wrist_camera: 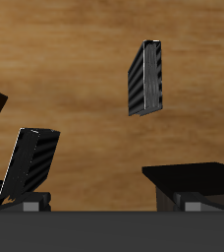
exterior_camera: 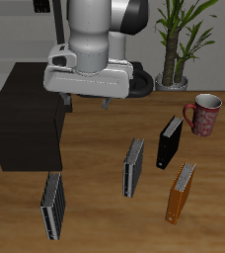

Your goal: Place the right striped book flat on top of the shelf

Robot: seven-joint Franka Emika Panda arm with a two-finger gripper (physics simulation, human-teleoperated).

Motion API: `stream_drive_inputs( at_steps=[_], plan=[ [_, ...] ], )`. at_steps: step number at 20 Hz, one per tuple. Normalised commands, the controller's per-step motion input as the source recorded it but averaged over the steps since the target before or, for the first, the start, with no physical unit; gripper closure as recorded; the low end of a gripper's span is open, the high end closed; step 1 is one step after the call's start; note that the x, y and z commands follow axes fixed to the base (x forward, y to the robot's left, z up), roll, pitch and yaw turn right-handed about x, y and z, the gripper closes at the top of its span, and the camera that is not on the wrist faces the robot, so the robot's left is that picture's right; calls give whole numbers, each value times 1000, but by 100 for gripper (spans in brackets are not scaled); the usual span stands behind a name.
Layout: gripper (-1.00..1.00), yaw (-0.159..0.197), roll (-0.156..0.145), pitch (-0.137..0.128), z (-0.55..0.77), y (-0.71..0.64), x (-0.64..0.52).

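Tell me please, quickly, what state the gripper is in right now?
Gripper: open and holding nothing; in the wrist view its dark fingers stand wide apart with nothing gripped between them.
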Motion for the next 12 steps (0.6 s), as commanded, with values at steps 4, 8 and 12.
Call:
stream_drive_inputs(
  at_steps=[4, 8, 12],
  plan=[
    [-100, -17, -57, -39, 100, -313, 382],
    [-100, -20, -13, -5, 71, -374, 486],
    [-100, 18, 11, -10, -134, -213, 379]
  ],
)
